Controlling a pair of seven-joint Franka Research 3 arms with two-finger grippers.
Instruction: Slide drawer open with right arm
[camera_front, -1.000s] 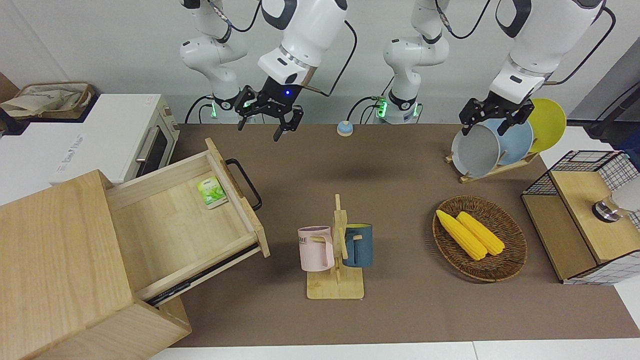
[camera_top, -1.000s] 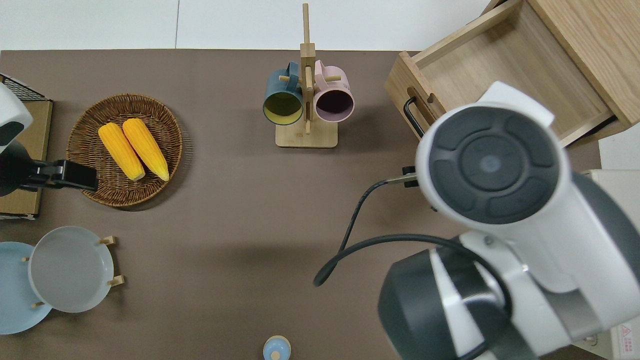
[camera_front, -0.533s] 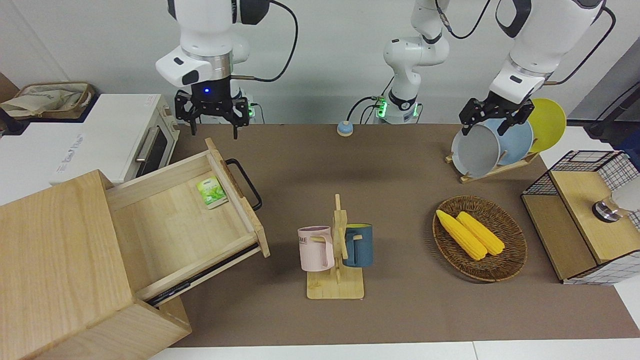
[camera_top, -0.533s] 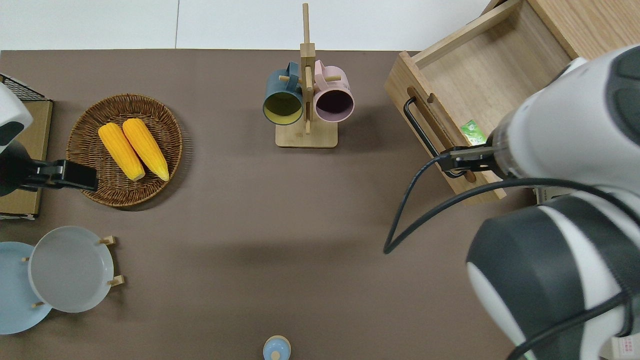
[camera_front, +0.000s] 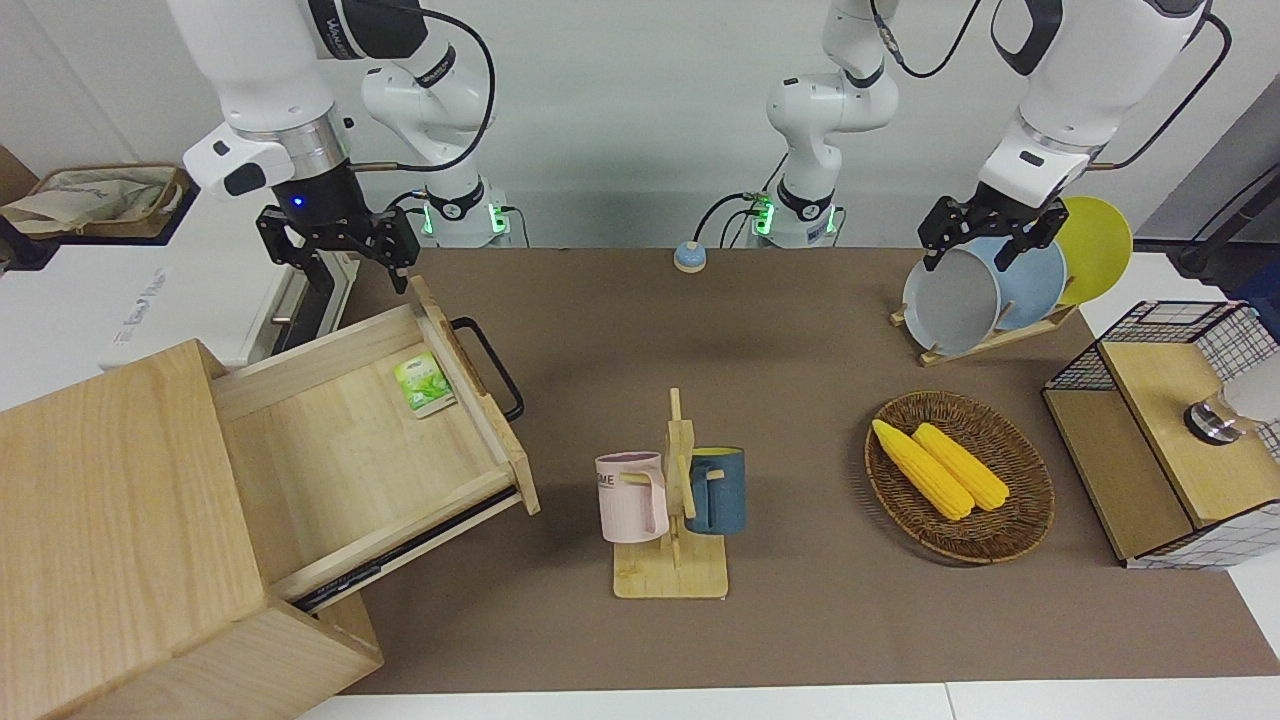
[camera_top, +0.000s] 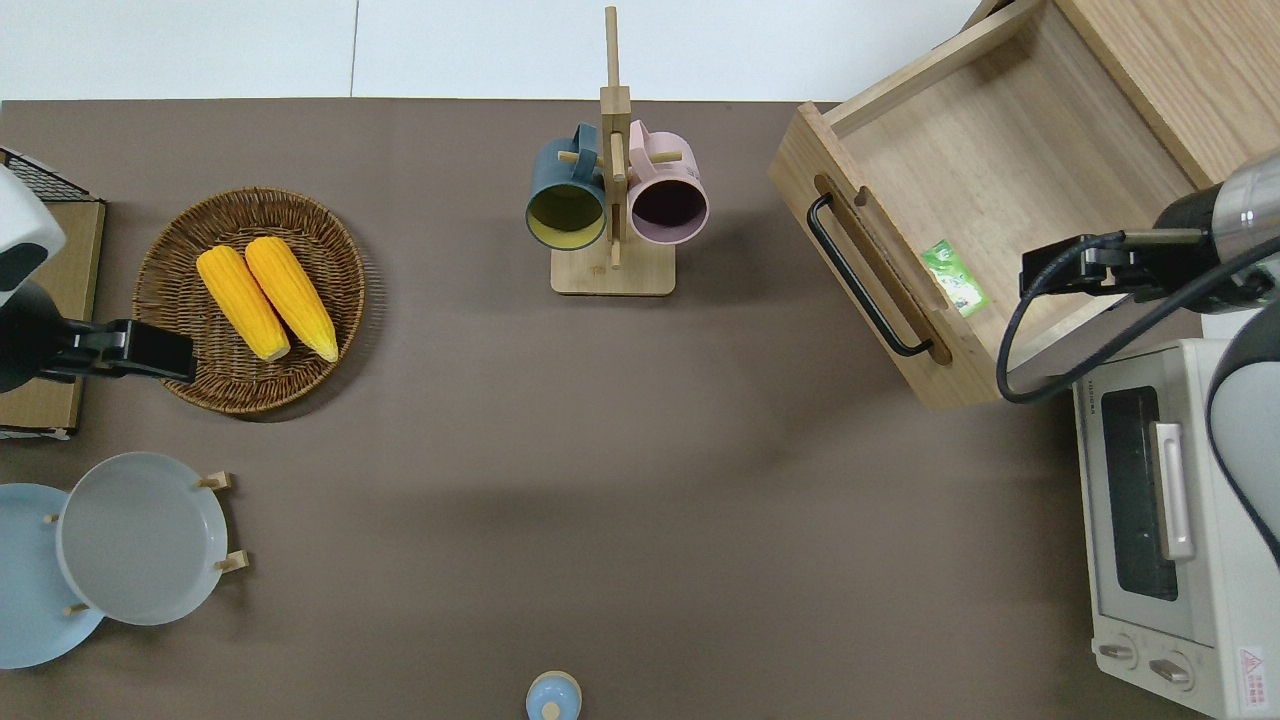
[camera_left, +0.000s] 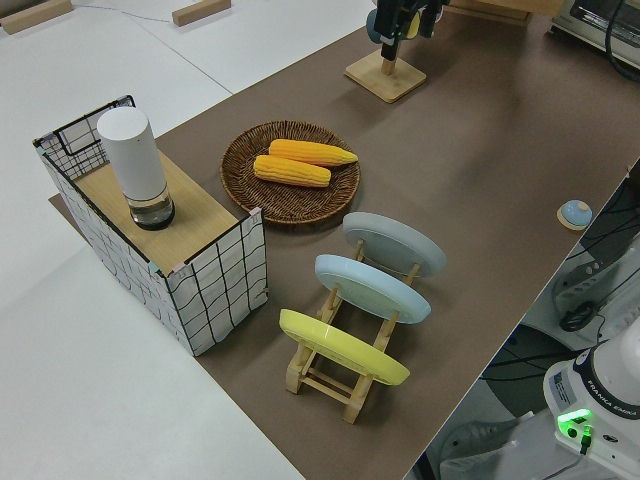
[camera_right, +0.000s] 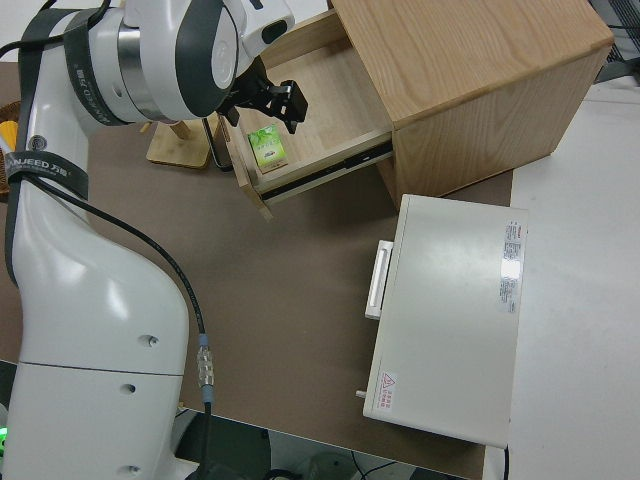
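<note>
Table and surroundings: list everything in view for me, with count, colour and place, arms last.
drawer: 1, light wood, pulled open, right arm's end
tea packet: 1, green, in drawer
toaster oven: 1, white, beside drawer
mug rack: 1, wood, pink and blue mugs, mid-table
basket: 1, wicker, two yellow corn cobs
plate rack: 1, grey, blue, yellow plates
wire cabinet: 1, left arm's end
right gripper: open, over the drawer
left gripper: parked

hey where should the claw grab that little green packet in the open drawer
Pinch the green packet from straight above, across its short width. It lies flat on the drawer floor, right against the front panel, so side access is blocked; the open top is the only clear approach. Expect a thin, flat thing to be hard to lift.
</note>
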